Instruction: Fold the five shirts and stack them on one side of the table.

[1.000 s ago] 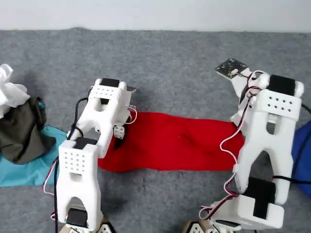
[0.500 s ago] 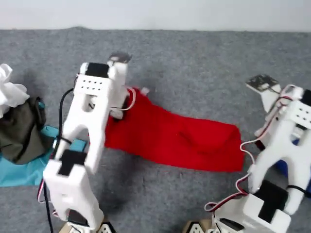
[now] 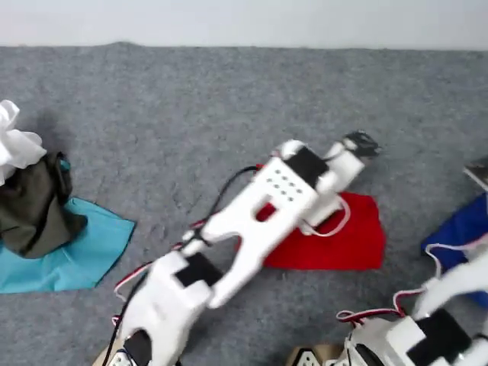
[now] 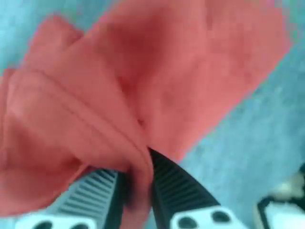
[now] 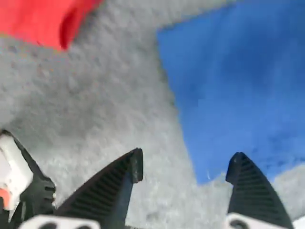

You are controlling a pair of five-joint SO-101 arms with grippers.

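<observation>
While the left gripper point(image 4: 136, 167) pinches a fold of the red shirt point(image 3: 343, 236), lying center-right on the table point(image 3: 229, 99), the right gripper point(image 5: 187, 160) hangs w/ jaws apart. Blue shirt point(image 5: 228, 86) just beside it.

Matt cloth red shirt point(image 3: 352, 240) (rough grey tabletop point(image 3: 229, 99))

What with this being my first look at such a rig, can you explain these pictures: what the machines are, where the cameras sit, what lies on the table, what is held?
These are two white robot arms with pincer grippers. One picture looks down from a fixed camera; two come from wrist cameras. On the grey table lie a red shirt, a blue shirt, a teal shirt, a dark shirt and a white shirt. The left gripper is shut on the red shirt; the right gripper is open and empty.
</observation>
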